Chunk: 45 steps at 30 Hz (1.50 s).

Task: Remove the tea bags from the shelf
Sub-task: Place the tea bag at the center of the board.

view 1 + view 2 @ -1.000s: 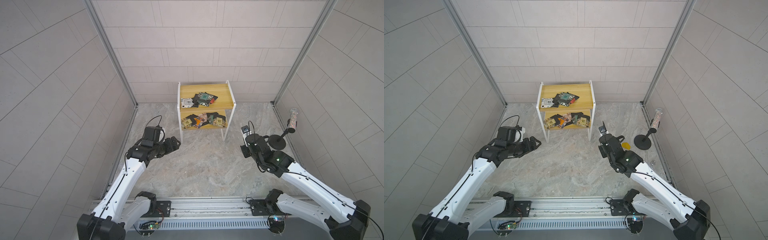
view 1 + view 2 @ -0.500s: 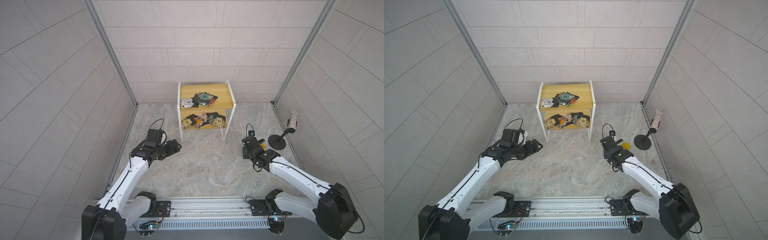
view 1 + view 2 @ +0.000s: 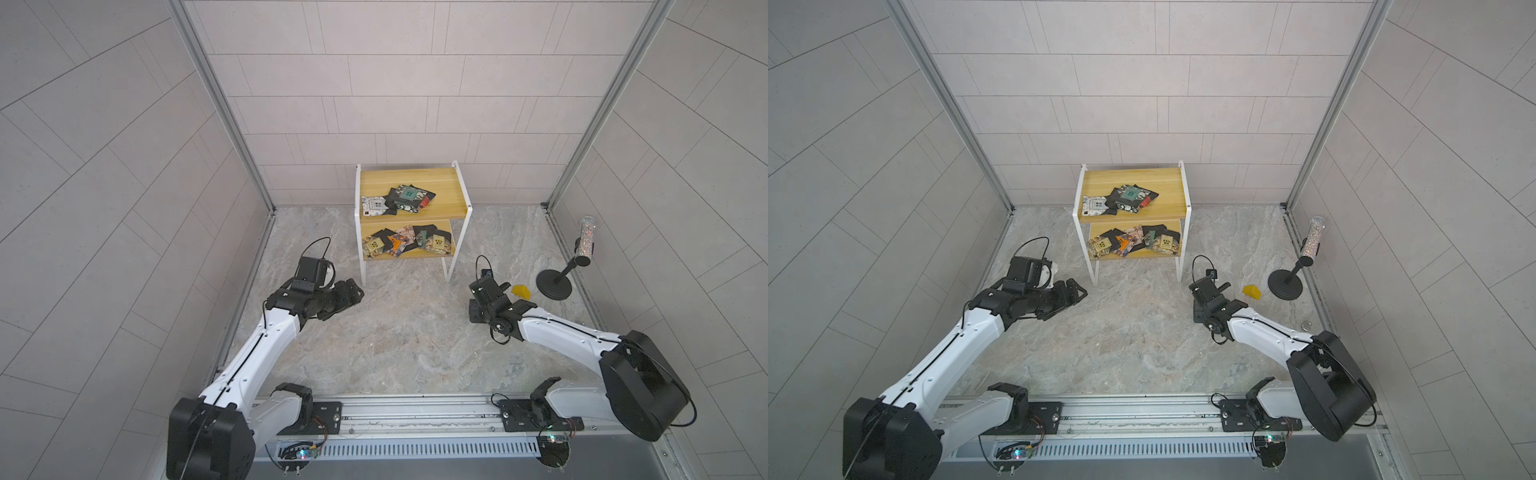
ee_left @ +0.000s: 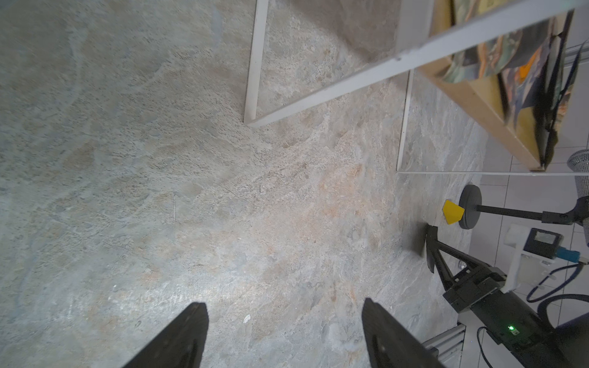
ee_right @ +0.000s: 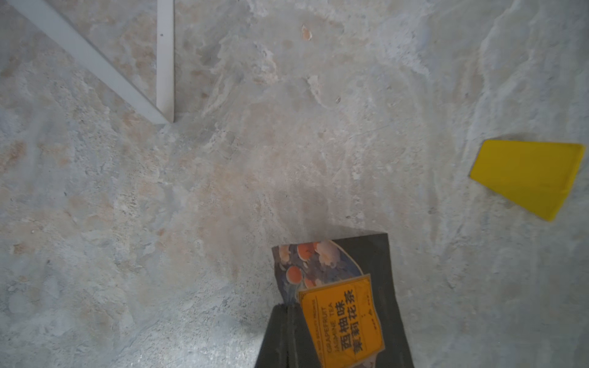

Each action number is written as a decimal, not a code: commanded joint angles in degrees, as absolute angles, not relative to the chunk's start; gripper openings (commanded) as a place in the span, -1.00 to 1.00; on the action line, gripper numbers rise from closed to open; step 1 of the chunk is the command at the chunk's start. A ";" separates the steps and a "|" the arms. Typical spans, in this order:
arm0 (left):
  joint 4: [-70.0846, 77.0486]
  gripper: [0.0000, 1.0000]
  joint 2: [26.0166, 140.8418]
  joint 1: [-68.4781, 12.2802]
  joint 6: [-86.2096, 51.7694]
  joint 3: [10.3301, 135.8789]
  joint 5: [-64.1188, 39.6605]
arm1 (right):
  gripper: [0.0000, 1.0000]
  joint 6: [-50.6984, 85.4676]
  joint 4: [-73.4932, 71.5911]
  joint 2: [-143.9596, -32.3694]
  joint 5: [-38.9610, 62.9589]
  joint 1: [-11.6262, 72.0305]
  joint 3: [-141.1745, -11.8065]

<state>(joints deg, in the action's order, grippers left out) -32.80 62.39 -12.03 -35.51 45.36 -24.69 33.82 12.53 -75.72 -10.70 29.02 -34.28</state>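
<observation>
The shelf (image 3: pixel 446 187) (image 3: pixel 1169 183) stands at the back centre. Tea bags lie in a pile on its top board (image 3: pixel 401 198) (image 3: pixel 1127 198), and several more on the lower board (image 3: pixel 409 242) (image 3: pixel 1133 243). My right gripper (image 5: pixel 288 310) is shut on one tea bag (image 5: pixel 342 306) with an orange label, held low over the floor. In both top views this gripper (image 3: pixel 504 286) (image 3: pixel 1223 286) is right of the shelf's front right leg. My left gripper (image 3: pixel 353 293) (image 3: pixel 1077 291) (image 4: pixel 283 304) is open and empty, left of the shelf's front left leg (image 4: pixel 255 63).
A yellow wedge (image 3: pixel 520 291) (image 5: pixel 526 175) lies on the floor just right of my right gripper. To the right of it stands a black stand (image 3: pixel 555 284) (image 3: pixel 1285 284) with a glittery cylinder (image 3: pixel 586 241). Walls close in on three sides.
My right arm has folded down, bringing its gripper lower and nearer the floor beside the shelf's right leg. The left arm has sunk and shifted slightly forward, still open.
</observation>
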 commanded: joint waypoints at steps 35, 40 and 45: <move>-37.12 0.66 58.88 -12.30 -34.80 56.38 -23.64 | 0.20 19.83 20.83 -60.41 0.88 31.32 -47.94; -38.25 0.66 58.44 -12.31 -35.97 60.55 -24.11 | 0.33 16.13 24.46 -59.76 4.09 32.64 -53.81; -38.52 0.66 58.50 -12.30 -38.00 64.16 -24.59 | 0.37 12.26 27.23 -60.75 6.85 34.29 -59.79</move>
